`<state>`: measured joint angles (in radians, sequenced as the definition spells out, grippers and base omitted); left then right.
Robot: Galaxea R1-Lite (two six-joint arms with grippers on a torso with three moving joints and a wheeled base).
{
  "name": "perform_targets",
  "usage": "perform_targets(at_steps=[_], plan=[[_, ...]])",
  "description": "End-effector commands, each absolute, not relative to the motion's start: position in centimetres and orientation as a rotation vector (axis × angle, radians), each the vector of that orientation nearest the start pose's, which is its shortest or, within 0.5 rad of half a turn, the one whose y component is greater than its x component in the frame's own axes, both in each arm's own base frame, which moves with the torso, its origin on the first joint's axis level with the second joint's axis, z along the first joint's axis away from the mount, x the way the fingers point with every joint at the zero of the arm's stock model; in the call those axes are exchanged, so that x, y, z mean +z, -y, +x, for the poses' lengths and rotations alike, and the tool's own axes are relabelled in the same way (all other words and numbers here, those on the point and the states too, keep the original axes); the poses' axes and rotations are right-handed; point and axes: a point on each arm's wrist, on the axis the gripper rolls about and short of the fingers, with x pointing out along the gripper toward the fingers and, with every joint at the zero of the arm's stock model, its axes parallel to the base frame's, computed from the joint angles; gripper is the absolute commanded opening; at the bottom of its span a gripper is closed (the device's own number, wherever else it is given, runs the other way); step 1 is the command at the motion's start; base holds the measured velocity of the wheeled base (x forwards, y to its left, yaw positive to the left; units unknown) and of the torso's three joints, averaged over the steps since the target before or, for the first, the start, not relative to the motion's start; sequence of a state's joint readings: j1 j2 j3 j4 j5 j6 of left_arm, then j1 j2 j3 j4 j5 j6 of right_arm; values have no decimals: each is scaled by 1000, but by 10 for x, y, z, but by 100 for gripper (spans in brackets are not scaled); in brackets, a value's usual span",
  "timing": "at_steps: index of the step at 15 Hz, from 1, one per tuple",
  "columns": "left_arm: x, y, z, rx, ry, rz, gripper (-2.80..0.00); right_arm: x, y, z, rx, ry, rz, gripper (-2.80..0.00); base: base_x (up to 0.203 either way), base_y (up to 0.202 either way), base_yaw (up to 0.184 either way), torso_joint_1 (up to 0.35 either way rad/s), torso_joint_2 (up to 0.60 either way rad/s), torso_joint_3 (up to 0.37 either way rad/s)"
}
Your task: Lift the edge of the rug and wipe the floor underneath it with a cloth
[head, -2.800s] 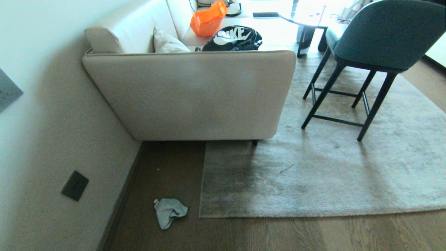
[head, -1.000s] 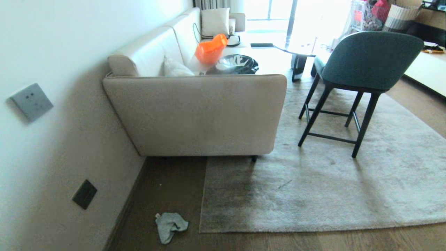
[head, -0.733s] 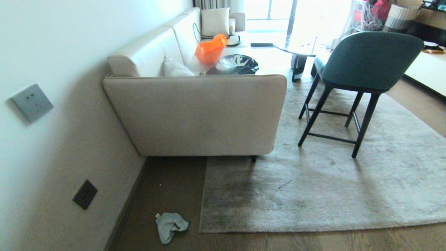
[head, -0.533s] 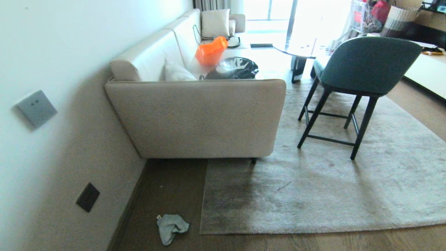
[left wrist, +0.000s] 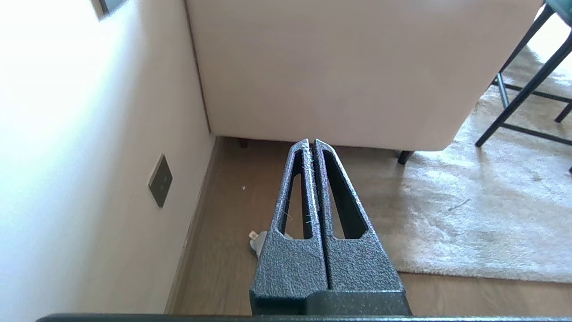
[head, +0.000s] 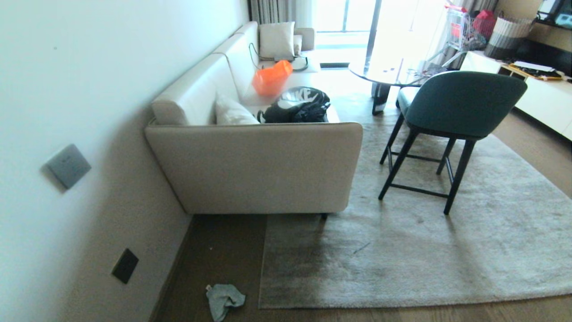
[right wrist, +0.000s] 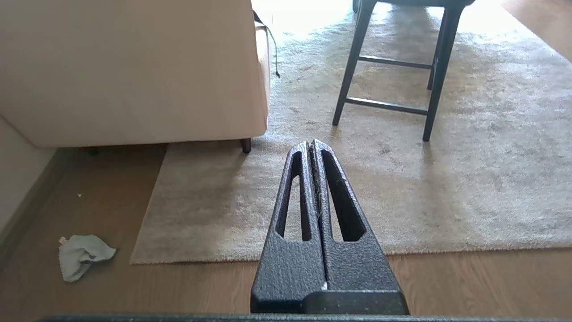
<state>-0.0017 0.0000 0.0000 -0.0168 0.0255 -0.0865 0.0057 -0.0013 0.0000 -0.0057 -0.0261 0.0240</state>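
A large grey-beige rug (head: pixel 424 255) lies flat on the brown wood floor (head: pixel 223 250), its near left corner just below the sofa's end. A small pale crumpled cloth (head: pixel 223 300) lies on the floor between the wall and that corner, also in the right wrist view as the cloth (right wrist: pixel 80 255). In the left wrist view only a bit of the cloth (left wrist: pixel 258 239) shows beside the fingers. Neither gripper appears in the head view. My left gripper (left wrist: pixel 311 143) and right gripper (right wrist: pixel 310 144) are both shut and hold nothing, well above the floor.
A beige sofa (head: pixel 263 165) stands against the left wall with a black backpack (head: pixel 297 105) and an orange bag (head: pixel 270 78) on it. A dark-legged teal chair (head: pixel 451 112) stands on the rug. A dark wall plate (head: pixel 124 265) sits low on the wall.
The whole head view has shifted: the scene sits lower in the picture and more of the far room shows. Rug, cloth and furniture have not moved relative to each other.
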Motion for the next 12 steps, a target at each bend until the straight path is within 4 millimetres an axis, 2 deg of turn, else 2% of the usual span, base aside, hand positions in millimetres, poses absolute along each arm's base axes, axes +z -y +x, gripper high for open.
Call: perform_targets(at_steps=[1,12], plan=[[77,-1,-23,24,18,-88,-280,76,1,-23,-20,6,25,-280,0,0,0,105,-473,-386],[77,-1,-23,24,18,-88,-280,76,1,-23,-20,6,25,-280,0,0,0,146,-509,-365]])
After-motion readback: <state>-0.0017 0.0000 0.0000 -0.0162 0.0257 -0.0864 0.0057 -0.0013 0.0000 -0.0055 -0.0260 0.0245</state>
